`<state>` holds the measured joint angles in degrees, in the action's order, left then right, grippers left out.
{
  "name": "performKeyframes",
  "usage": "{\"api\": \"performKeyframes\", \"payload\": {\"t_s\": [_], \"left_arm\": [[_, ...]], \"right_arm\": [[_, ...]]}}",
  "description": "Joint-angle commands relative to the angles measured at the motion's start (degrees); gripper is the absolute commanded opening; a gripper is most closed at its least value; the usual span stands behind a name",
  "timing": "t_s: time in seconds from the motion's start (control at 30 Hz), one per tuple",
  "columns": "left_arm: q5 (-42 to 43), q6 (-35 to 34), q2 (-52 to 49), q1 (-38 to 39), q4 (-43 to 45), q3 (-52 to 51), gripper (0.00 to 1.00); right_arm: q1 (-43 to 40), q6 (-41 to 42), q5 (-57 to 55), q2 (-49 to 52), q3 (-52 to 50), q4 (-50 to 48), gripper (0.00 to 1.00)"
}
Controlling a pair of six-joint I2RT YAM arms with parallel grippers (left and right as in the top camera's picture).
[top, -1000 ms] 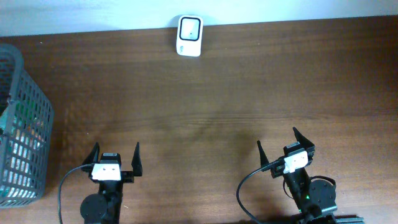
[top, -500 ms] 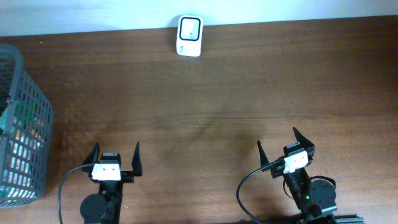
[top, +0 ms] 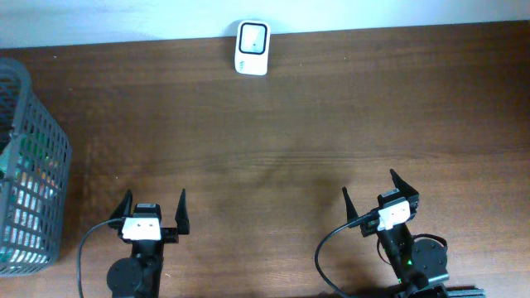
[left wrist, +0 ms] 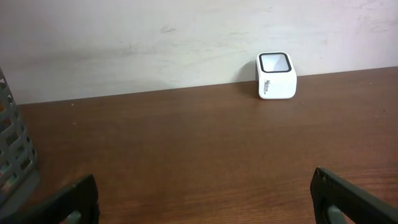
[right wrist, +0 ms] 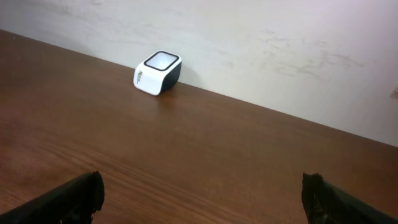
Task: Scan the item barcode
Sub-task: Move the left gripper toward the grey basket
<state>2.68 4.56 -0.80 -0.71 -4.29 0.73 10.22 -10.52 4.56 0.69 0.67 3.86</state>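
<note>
A white scanner (top: 252, 47) with a dark-rimmed window on top stands at the table's far edge against the wall; both wrist views also catch the scanner (left wrist: 277, 75) (right wrist: 157, 73). A grey mesh basket (top: 48, 132) at the left edge holds green and white packaged things, seen only through the mesh. No barcode shows. My left gripper (top: 154, 199) hovers near the front edge, open and empty, right of the basket. My right gripper (top: 370, 186) is open and empty at the front right. Bare wood lies between the jaws of both the left gripper (left wrist: 202, 186) and the right gripper (right wrist: 202, 183).
The brown wooden table (top: 290, 124) ends at a pale wall (top: 124, 16) along the back. The basket's wall (left wrist: 12, 149) rises at the left of the left wrist view. Cables trail from both grippers at the front edge.
</note>
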Motion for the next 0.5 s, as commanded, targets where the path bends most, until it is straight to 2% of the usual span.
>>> {"api": "performKeyframes", "payload": {"t_s": [0.0, 0.17, 0.27, 0.37, 0.47], "left_arm": [[-0.59, 0.28, 0.13, 0.17, 0.11, -0.2, 0.99], [4.96, 0.28, 0.13, 0.17, 2.64, 0.26, 0.99], [5.25, 0.26, -0.46, 0.17, 1.55, 3.74, 0.99], [5.01, 0.26, -5.6, 0.17, -2.51, 12.76, 0.99], [4.83, 0.31, -15.13, 0.17, -8.15, 24.94, 0.99]], "right_arm": [[0.37, 0.04, -0.28, -0.33, -0.35, 0.24, 0.98], [0.37, 0.04, -0.28, -0.33, -0.35, 0.24, 0.98], [0.37, 0.04, -0.31, -0.33, -0.35, 0.24, 0.98], [0.37, 0.04, -0.28, -0.33, -0.35, 0.24, 0.98], [0.37, 0.04, -0.28, -0.33, -0.35, 0.24, 0.98]]}}
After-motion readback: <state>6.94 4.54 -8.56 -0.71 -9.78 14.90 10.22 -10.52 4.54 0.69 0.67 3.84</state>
